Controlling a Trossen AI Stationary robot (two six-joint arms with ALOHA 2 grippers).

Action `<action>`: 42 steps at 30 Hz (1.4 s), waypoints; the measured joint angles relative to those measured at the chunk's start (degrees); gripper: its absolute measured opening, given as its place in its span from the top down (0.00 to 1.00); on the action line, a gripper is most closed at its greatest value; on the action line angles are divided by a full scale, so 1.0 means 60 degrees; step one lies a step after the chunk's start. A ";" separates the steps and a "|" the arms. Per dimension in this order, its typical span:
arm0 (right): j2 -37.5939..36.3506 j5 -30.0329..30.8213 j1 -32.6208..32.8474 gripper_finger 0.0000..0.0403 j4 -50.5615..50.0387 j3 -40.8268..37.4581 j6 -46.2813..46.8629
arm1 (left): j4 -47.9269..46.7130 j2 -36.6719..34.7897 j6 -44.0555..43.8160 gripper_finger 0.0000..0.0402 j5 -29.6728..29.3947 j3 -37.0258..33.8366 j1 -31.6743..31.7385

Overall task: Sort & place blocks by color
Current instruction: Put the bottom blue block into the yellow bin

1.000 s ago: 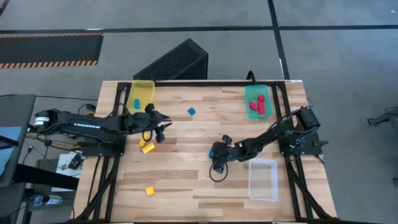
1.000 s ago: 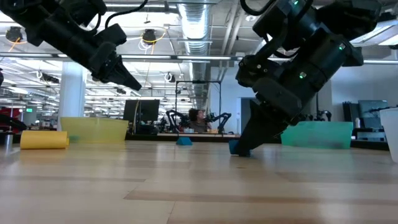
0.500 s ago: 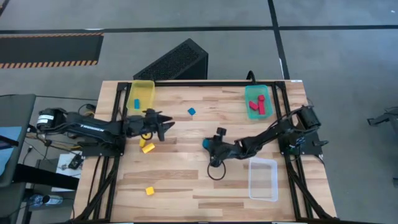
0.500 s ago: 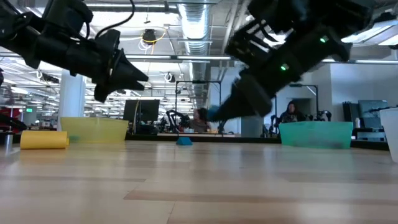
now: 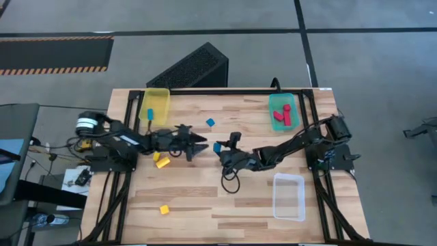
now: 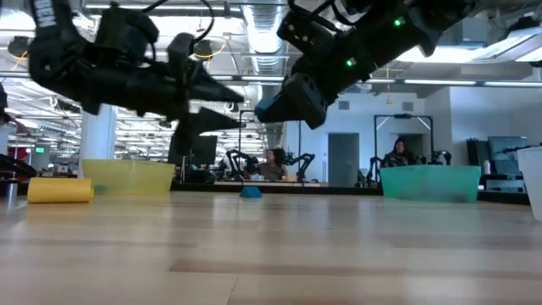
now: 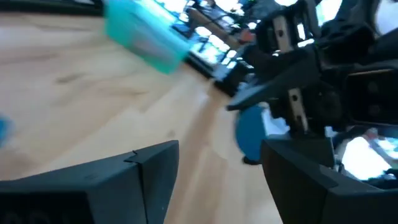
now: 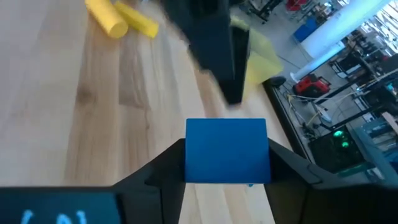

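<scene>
Pincer on your right arm [image 5: 220, 149] is clamped on a blue block [image 8: 227, 151], lifted above mid-worktop; the left pincer [image 5: 202, 145], fingers spread and empty, faces it just beside.

Sorting looks partly done. Largest first:
- The slatted wooden worktop [image 5: 225, 205] is smooth and pale.
- The clear bin [image 5: 288, 198] holds nothing.
- The teal bin [image 5: 283, 111] holds glossy red blocks [image 5: 281, 117].
- The yellow bin [image 5: 155, 104] holds one blue piece [image 5: 149, 113], apparently sorted there.
- Loose: two yellow bars [image 5: 161, 160], a yellow cube [image 5: 164, 210] and a small blue block [image 5: 210, 122].
</scene>
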 joint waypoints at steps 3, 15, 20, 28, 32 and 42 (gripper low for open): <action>0.0000 -0.0004 0.0030 0.55 -0.0050 0.0155 -0.0032 | 0.0230 0.0754 -0.0497 0.46 0.0551 0.0806 -0.0053; -0.0007 0.0277 0.0239 0.53 -0.0373 0.0274 -0.0445 | 0.0064 0.1989 -0.1236 0.47 0.2196 0.2283 -0.0238; -0.0011 0.0466 0.0237 0.55 -0.0457 0.0274 -0.0506 | -0.0170 0.1980 -0.1251 0.52 0.2263 0.2283 -0.0233; -0.0011 0.0549 0.0324 0.52 -0.0690 0.0274 -0.0550 | -0.0423 0.1973 -0.0748 0.74 0.2309 0.2280 -0.0080; -0.0011 0.0601 0.0380 0.53 -0.0863 0.0277 -0.0599 | -0.0434 0.1973 -0.0693 0.86 0.2299 0.2280 -0.0007; -0.0020 0.1340 0.0469 0.43 -0.2055 0.0267 0.1649 | -0.0467 0.1934 -0.0136 0.85 0.1836 0.2269 0.0308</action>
